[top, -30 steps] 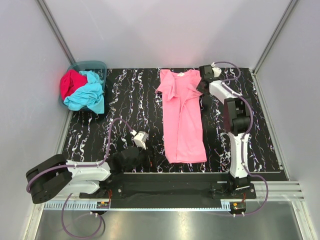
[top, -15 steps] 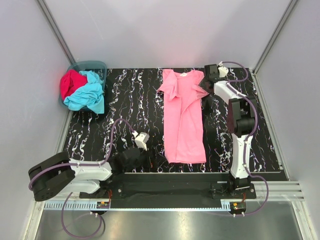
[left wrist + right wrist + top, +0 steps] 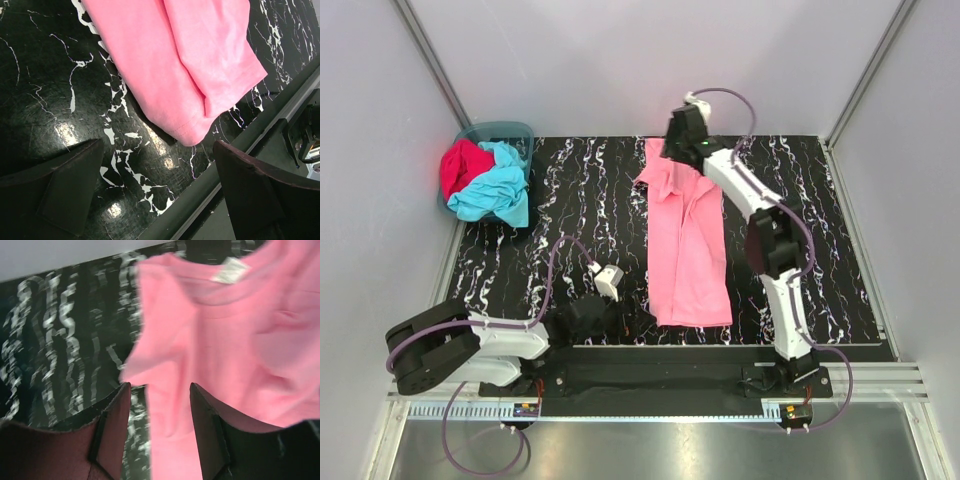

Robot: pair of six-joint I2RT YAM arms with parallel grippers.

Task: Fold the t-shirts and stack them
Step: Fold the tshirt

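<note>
A light pink t-shirt (image 3: pixel 688 240) lies lengthwise on the black marbled table (image 3: pixel 570 200), its right side folded in over the middle and its left sleeve (image 3: pixel 652 178) spread out. My right gripper (image 3: pixel 676 150) hovers over the collar end, open. In the right wrist view the gripper (image 3: pixel 160 392) has the left sleeve (image 3: pixel 165 360) below its fingers and the white neck label (image 3: pixel 228 270) beyond. My left gripper (image 3: pixel 628 322) is open and low by the shirt's near left hem corner (image 3: pixel 195 127), touching nothing. A turquoise t-shirt (image 3: pixel 498 188) and a red t-shirt (image 3: pixel 462 166) are bunched in the basket.
The teal plastic basket (image 3: pixel 505 130) stands at the table's far left corner, against the left wall. The metal rail (image 3: pixel 660 355) at the table's near edge runs just below my left gripper (image 3: pixel 155 192).
My right gripper opened at the shirt's right shoulder and swung left over the collar. The left gripper crept slightly right toward the hem.
</note>
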